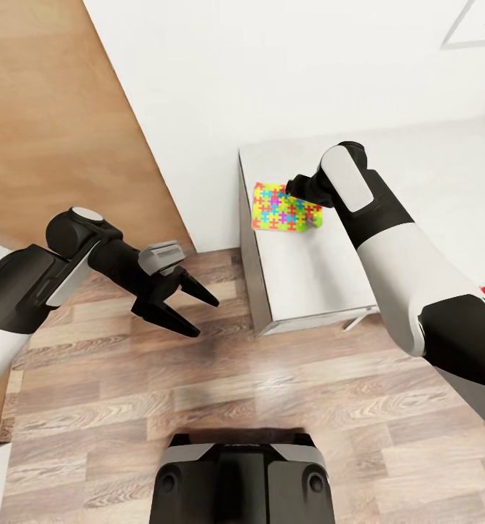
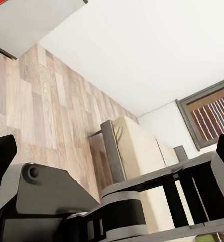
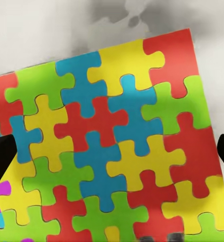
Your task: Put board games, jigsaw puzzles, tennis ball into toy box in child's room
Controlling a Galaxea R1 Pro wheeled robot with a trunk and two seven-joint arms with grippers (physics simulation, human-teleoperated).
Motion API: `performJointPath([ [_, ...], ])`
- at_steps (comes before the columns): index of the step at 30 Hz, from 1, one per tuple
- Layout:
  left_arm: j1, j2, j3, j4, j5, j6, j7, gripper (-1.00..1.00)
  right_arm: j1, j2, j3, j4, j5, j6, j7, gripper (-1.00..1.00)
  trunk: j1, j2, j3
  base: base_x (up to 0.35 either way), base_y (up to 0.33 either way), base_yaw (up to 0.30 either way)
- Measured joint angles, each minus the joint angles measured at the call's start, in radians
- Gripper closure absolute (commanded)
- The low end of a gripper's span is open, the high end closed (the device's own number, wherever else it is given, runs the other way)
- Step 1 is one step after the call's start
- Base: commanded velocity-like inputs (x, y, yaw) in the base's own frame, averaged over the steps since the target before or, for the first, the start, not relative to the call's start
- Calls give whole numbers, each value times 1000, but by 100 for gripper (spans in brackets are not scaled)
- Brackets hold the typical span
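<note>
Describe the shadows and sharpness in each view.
Head view: sharp, evenly lit, with a soft dark shadow on the wood-plank floor below the open left gripper. Right wrist view: the multicoloured jigsaw puzzle square is crisp, with blurred grey shadow blotches on the light grey table top beyond it. Left wrist view: flat lighting, no glare.

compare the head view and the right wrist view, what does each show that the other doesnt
Head view alone: the left gripper, open and held above the wood floor; the right arm's white forearm reaching over the table; the robot's base.

Right wrist view alone: the individual interlocking pieces in red, yellow, blue and green, seen close, and dark fingertips at the picture's edges.

Both: the jigsaw puzzle lying on the light grey tabletop.
</note>
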Motion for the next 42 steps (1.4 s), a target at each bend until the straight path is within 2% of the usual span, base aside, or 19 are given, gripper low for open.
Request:
performJointPath([
  [7, 0, 0, 0, 0, 0, 0, 0, -100, 0, 0, 0, 0, 2, 1, 3, -100, 0, 0, 0, -43, 46, 0],
  [15, 0, 0, 0, 4, 0, 0, 0, -100, 0, -2, 1, 7, 9, 5, 40, -100, 0, 0, 0, -1, 1, 0],
  [42, 0, -1, 0, 12, -1, 0, 0, -100, 0, -3, -1, 8, 6, 2, 42, -100, 0, 0, 0, 0, 59, 0],
])
